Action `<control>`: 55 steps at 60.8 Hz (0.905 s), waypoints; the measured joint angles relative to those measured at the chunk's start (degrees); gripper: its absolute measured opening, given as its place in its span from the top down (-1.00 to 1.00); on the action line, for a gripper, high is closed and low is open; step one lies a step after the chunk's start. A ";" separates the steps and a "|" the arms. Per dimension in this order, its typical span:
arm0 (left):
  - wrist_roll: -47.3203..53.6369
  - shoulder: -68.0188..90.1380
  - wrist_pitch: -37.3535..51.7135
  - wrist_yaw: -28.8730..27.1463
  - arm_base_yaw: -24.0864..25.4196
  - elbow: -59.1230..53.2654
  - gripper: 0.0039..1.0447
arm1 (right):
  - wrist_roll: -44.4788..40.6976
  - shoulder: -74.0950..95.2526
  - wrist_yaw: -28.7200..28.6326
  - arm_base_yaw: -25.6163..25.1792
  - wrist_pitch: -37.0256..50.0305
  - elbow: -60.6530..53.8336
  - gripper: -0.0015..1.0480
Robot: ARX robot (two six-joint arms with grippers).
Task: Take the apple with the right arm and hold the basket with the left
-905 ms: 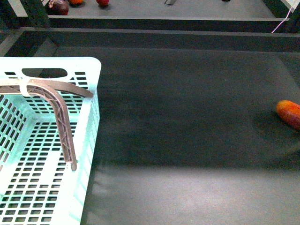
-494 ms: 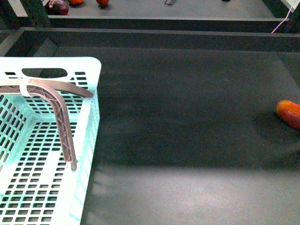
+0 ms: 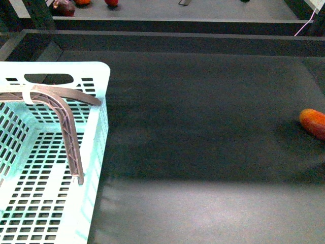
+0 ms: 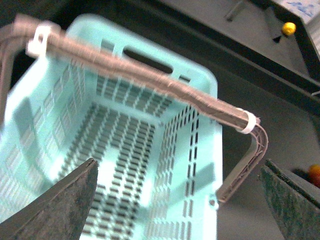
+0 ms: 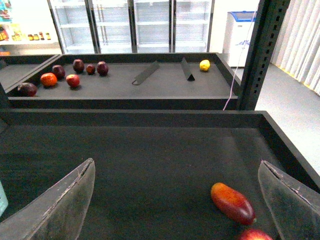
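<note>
The light turquoise basket (image 3: 99,101) stands at the left of the dark table, its brownish handle (image 3: 68,127) raised over it. In the left wrist view my left gripper (image 4: 179,165) is open above the basket (image 4: 200,150), with the handle (image 4: 150,75) across the view, not touching it. In the right wrist view my right gripper (image 5: 176,165) is open above the table. A round red apple (image 5: 255,235) shows partly, cut by the frame edge, beside an elongated orange-red fruit (image 5: 232,202). Neither gripper shows in the front view.
The elongated fruit (image 3: 313,123) lies at the table's right edge. A back shelf holds several red and dark fruits (image 5: 73,80) and a yellow fruit (image 5: 204,65). A raised rim (image 5: 150,117) bounds the table; a dark post (image 5: 260,50) stands at the right.
</note>
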 joint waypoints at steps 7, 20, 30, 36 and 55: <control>-21.31 15.78 11.56 6.14 3.50 5.25 -0.87 | 0.00 0.00 0.00 0.00 0.00 0.00 -0.83; -35.52 41.70 26.36 4.61 3.23 8.28 -0.87 | 0.00 0.00 0.00 0.00 0.00 0.00 -0.83; -39.26 53.48 31.69 3.72 0.87 11.78 -0.87 | 0.00 0.00 0.00 0.00 0.00 0.00 -0.83; -39.82 58.80 33.57 3.06 0.66 15.34 -0.87 | 0.00 0.00 0.00 0.00 0.00 0.00 -0.83; -39.82 66.93 32.52 1.81 0.63 20.52 -0.43 | 0.00 0.00 0.00 0.00 -0.02 0.00 -0.83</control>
